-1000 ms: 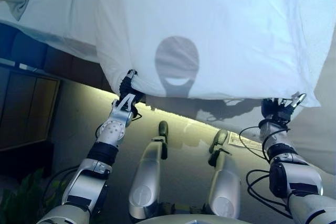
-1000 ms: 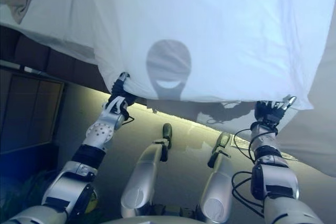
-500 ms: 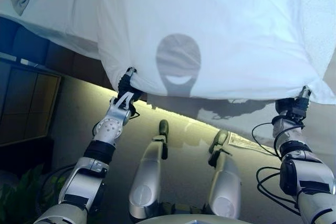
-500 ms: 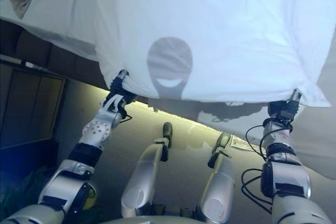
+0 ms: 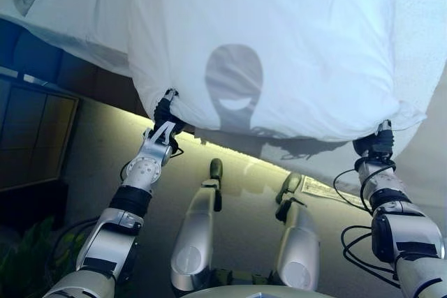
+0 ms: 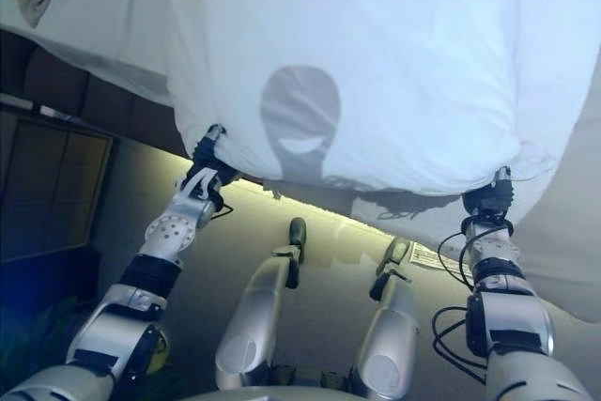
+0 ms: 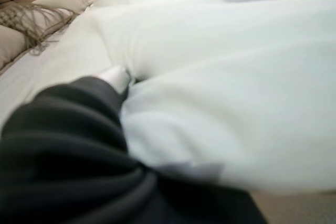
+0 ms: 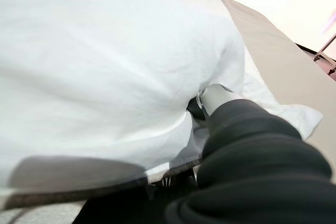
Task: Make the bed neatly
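I've got the left hand and right hand at the near corners of the white duvet, and their fingers are closed on the cloth. I'd worry about one corner slipping free and skewing it. The fabric is soft, puffy and faintly creased, draping over the bed beyond.

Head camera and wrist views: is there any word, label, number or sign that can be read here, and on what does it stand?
No text can be read in any view.
A pale patterned strip lies on the floor under the edge of the white duvet; no words can be read on it.
The duvet and the fringed cushion carry no visible print.
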Tool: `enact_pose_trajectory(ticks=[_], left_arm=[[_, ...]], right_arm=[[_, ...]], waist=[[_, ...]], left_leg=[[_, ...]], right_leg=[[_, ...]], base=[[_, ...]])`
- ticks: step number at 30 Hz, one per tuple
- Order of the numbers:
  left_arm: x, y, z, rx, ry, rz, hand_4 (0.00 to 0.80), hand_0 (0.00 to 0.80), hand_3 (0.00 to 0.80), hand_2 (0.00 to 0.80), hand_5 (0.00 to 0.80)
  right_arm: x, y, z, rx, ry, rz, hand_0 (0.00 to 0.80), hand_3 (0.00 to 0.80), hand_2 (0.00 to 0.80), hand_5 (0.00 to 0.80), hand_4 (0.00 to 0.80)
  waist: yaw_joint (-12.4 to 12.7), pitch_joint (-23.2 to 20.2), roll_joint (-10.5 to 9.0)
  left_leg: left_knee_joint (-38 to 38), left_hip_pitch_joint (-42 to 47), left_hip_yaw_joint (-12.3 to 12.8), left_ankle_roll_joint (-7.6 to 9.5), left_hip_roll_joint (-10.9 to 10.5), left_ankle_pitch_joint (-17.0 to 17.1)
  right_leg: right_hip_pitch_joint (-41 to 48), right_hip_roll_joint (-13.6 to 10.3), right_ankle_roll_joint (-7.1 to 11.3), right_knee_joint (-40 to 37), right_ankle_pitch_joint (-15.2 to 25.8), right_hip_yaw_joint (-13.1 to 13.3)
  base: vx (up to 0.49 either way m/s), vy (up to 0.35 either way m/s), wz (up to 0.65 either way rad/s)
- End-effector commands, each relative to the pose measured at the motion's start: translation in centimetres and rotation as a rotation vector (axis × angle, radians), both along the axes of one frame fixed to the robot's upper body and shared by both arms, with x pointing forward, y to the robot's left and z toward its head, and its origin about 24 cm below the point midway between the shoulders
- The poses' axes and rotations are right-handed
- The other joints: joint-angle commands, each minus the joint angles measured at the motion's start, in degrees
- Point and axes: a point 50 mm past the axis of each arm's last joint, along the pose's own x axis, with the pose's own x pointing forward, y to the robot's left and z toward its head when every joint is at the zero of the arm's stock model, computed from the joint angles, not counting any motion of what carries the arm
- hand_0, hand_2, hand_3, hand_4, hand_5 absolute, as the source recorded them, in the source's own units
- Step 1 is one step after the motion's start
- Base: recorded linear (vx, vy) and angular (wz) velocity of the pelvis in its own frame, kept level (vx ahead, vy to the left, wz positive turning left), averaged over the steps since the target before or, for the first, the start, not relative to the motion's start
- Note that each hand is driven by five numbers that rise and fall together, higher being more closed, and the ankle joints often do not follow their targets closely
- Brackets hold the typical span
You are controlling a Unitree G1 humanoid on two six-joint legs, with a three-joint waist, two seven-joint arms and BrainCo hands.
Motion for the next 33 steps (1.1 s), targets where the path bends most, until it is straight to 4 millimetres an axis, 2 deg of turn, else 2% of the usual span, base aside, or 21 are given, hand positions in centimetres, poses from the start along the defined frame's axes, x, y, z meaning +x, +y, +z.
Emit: enact_pose_trajectory(ticks=[1,5,8,11,13,15,17,18,20,22,25,27,29,30,31,33], left_arm=[[0.0,1.7,0.5,0.103,-0.099,0.058,0.800,0.800,0.800,0.800,0.800],[-0.3,3.0,-2.3,0.176,-0.026,0.117,0.800,0.800,0.800,0.800,0.800],[-1.1,4.3,-4.7,0.119,0.052,0.192,0.800,0.800,0.800,0.800,0.800],[-1.9,5.2,-6.3,0.073,0.114,0.249,0.800,0.800,0.800,0.800,0.800],[-2.9,5.6,-8.2,0.018,0.176,0.288,0.800,0.800,0.800,0.800,0.800],[-3.4,5.3,-9.1,0.011,0.202,0.289,0.800,0.800,0.800,0.800,0.800],[-4.2,5.3,-10.2,0.036,0.230,0.295,0.800,0.800,0.800,0.800,0.800],[-4.6,5.5,-10.6,0.045,0.241,0.304,0.800,0.800,0.800,0.800,0.800],[-6.2,6.4,-11.9,0.046,0.286,0.343,0.800,0.800,0.800,0.800,0.800],[-7.0,6.7,-12.5,0.058,0.313,0.352,0.800,0.800,0.800,0.800,0.800],[-6.9,6.4,-12.7,0.048,0.330,0.356,0.800,0.800,0.800,0.800,0.800],[-6.5,6.5,-12.5,0.017,0.319,0.376,0.800,0.800,0.800,0.800,0.800],[-6.4,7.0,-12.3,-0.011,0.301,0.395,0.800,0.800,0.800,0.800,0.800],[-6.5,7.0,-12.4,-0.015,0.300,0.396,0.800,0.800,0.800,0.800,0.800],[-7.3,7.1,-13.1,-0.001,0.320,0.391,0.800,0.800,0.800,0.800,0.800],[-8.6,7.0,-14.3,0.001,0.369,0.390,0.800,0.800,0.800,0.800,0.800]], right_arm=[[-1.4,0.5,-1.5,-0.035,-0.041,0.013,0.800,0.800,0.800,0.800,0.800],[-1.7,2.3,-2.0,-0.020,-0.087,0.066,0.800,0.800,0.800,0.800,0.800],[-1.9,4.4,-2.5,-0.097,-0.068,0.150,0.800,0.800,0.800,0.800,0.800],[-1.9,5.6,-2.5,-0.148,-0.041,0.198,0.800,0.800,0.800,0.800,0.800],[-2.3,6.8,-3.1,-0.194,0.016,0.225,0.800,0.800,0.800,0.800,0.800],[-2.8,7.1,-3.8,-0.175,0.039,0.225,0.800,0.800,0.800,0.800,0.800],[-3.7,7.4,-4.8,-0.150,0.072,0.228,0.800,0.800,0.800,0.800,0.800],[-3.9,7.7,-5.1,-0.143,0.082,0.237,0.800,0.800,0.800,0.800,0.800],[-5.8,8.8,-7.1,-0.100,0.121,0.258,0.800,0.800,0.800,0.800,0.800],[-7.9,9.2,-9.0,-0.069,0.159,0.252,0.800,0.800,0.800,0.800,0.800],[-9.0,8.9,-10.0,-0.047,0.195,0.226,0.800,0.800,0.800,0.800,0.800],[-8.3,8.9,-9.6,-0.055,0.191,0.240,0.800,0.800,0.800,0.800,0.800],[-7.6,8.8,-9.1,-0.075,0.179,0.259,0.800,0.800,0.800,0.800,0.800],[-7.5,8.8,-9.1,-0.075,0.180,0.261,0.800,0.800,0.800,0.800,0.800],[-7.7,8.9,-9.3,-0.066,0.187,0.264,0.800,0.800,0.800,0.800,0.800],[-8.2,9.0,-9.5,-0.063,0.205,0.271,0.800,0.800,0.800,0.800,0.800]], waist=[[-0.5,-2.8,-1.33],[-2.3,-5.9,-1.23],[-4.7,-8.3,-0.85],[-6.3,-10.1,-0.42],[-7.6,-12.5,0.41],[-8.0,-13.8,0.71],[-8.0,-14.8,1.21],[-7.8,-14.8,1.42],[-7.9,-15.3,1.65],[-8.0,-16.1,0.87],[-8.3,-16.7,0.22],[-8.5,-16.4,-0.03],[-8.9,-15.7,-0.64],[-9.1,-15.6,-0.90],[-8.9,-15.7,-1.29],[-8.4,-16.4,-0.86]], left_leg=[[-1.5,-1.2,0.0,-1.51,0.4,5.0],[-5.6,4.0,0.6,-1.49,0.0,5.3],[-7.0,7.8,1.3,-1.53,0.0,4.7],[-6.8,10.2,1.9,-1.44,-0.4,3.7],[-7.4,13.8,2.9,-1.10,-1.1,2.2],[-8.6,16.0,3.6,-0.72,-1.6,1.9],[-9.8,18.4,4.7,-0.17,-2.0,1.7],[-10.3,19.5,5.5,0.12,-1.8,1.6],[-11.2,21.7,6.9,1.05,-1.3,1.6],[-12.1,22.9,6.4,1.09,-1.4,2.0],[-12.8,22.8,4.7,0.03,-1.0,3.4],[-12.4,22.3,4.1,-0.67,-1.0,3.8],[-8.5,20.7,3.8,-1.24,-0.7,2.4],[-6.0,20.0,4.0,-1.59,0.2,2.2],[-3.0,19.5,3.5,-2.83,3.1,3.1],[-4.4,20.9,2.0,-4.63,6.9,5.7]], right_leg=[[2.5,-0.2,3.84,-2.6,6.1,2.4],[6.0,-0.5,4.15,-6.5,7.3,3.9],[8.2,-0.7,3.86,-8.1,7.3,5.6],[9.7,-1.3,3.43,-8.9,7.5,7.1],[12.2,-2.4,3.11,-10.1,7.3,8.7],[13.9,-3.1,3.15,-10.9,7.5,9.1],[14.6,-3.4,3.16,-9.4,6.9,7.3],[14.3,-2.9,3.05,-7.6,5.9,6.2],[13.4,1.9,2.35,-1.8,1.4,4.3],[14.7,6.6,1.34,-1.9,0.3,3.2],[17.0,9.8,-0.50,-5.7,0.6,3.4],[17.5,10.9,-1.13,-7.7,1.0,3.3],[17.9,11.4,-2.22,-9.1,1.1,4.2],[17.9,11.4,-2.57,-9.1,1.1,4.4],[18.7,11.4,-3.06,-8.8,0.9,4.7],[20.0,11.5,-2.96,-8.4,0.4,4.8]], base=[[0.076,0.063,0.04],[0.111,0.120,-0.08],[0.145,0.235,-0.21],[0.138,0.254,-0.24],[0.223,0.336,-0.24],[0.168,0.242,-0.22],[0.133,0.227,-0.17],[0.127,0.210,-0.41],[0.128,0.098,-0.58],[0.111,-0.122,-0.49],[0.018,-0.149,0.12],[-0.100,-0.094,0.30],[-0.117,-0.048,0.02],[-0.004,-0.027,-0.12],[0.109,0.003,-0.11],[0.213,0.105,-0.03]])
